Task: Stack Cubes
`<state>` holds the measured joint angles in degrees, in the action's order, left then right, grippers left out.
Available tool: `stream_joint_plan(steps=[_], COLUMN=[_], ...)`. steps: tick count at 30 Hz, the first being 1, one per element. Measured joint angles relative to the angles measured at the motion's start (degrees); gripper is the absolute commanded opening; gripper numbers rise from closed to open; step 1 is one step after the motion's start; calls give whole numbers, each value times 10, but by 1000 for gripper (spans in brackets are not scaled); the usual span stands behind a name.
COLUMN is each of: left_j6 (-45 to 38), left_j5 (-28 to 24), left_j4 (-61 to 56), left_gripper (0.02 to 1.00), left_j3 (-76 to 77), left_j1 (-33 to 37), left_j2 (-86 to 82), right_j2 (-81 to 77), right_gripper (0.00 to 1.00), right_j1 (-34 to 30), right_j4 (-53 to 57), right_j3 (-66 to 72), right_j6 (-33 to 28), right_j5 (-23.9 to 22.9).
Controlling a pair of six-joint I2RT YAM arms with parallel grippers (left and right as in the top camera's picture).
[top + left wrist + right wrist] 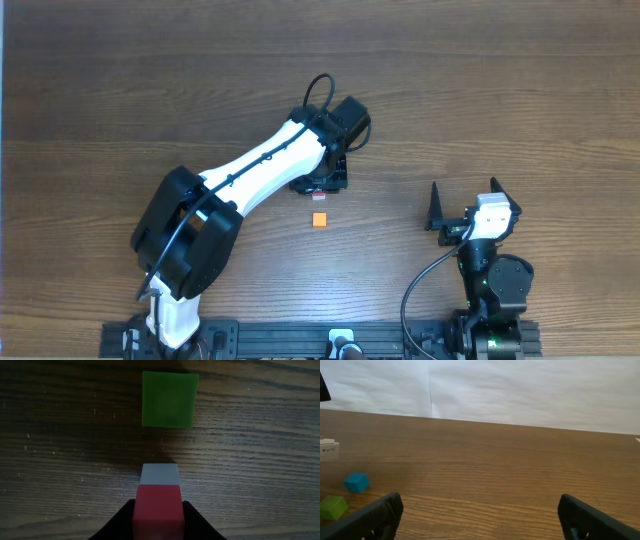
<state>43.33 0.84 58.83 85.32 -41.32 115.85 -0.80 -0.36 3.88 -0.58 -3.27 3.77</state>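
Observation:
My left gripper [158, 519] is shut on a red cube [157, 505] that sits on a pale grey cube. A green cube [169, 399] lies flat on the wood ahead of the held cube, with a gap between them. From above, the left gripper [320, 184] sits at the table's middle, and an orange cube [319, 220] lies just in front of it toward the arm bases. My right gripper [465, 197] stands open and empty at the right. Its wrist view shows the open right gripper [480, 501], a blue cube [356, 482] and the green cube [332, 507] far off to one side.
The wooden table [520, 90] stretches bare to the far side and both ends. A white wall [530, 390] rises behind its far edge. A small white object [329, 450] shows at the edge of the right wrist view.

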Motion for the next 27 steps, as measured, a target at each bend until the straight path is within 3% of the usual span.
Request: stream_joint_plan(steps=[1, 4, 10, 13, 15, 17, 27], left_j6=[0, 3, 4, 4, 6, 9, 6], left_j5=[0, 0, -2, -2, -2, -2, 2], left_j4=[0, 0, 0, 0, 2, 5, 54], left_gripper=[345, 527, 553, 614, 770, 998, 1000], left_j3=[0, 0, 0, 0, 0, 0, 0], left_j1=[0, 0, 0, 0, 0, 0, -6], left_j2=[0, 0, 0, 0, 0, 0, -19], right_j2=[0, 0, 0, 0, 0, 0, 0], right_gripper=[993, 993, 991, 991, 993, 993, 991], right_j1=[0, 0, 0, 0, 0, 0, 0], right_j4=[0, 0, 0, 0, 0, 0, 0], right_j3=[0, 0, 0, 0, 0, 0, 0], right_j6=[0, 0, 0, 0, 0, 0, 0], right_j5=[0, 0, 0, 0, 0, 0, 0])
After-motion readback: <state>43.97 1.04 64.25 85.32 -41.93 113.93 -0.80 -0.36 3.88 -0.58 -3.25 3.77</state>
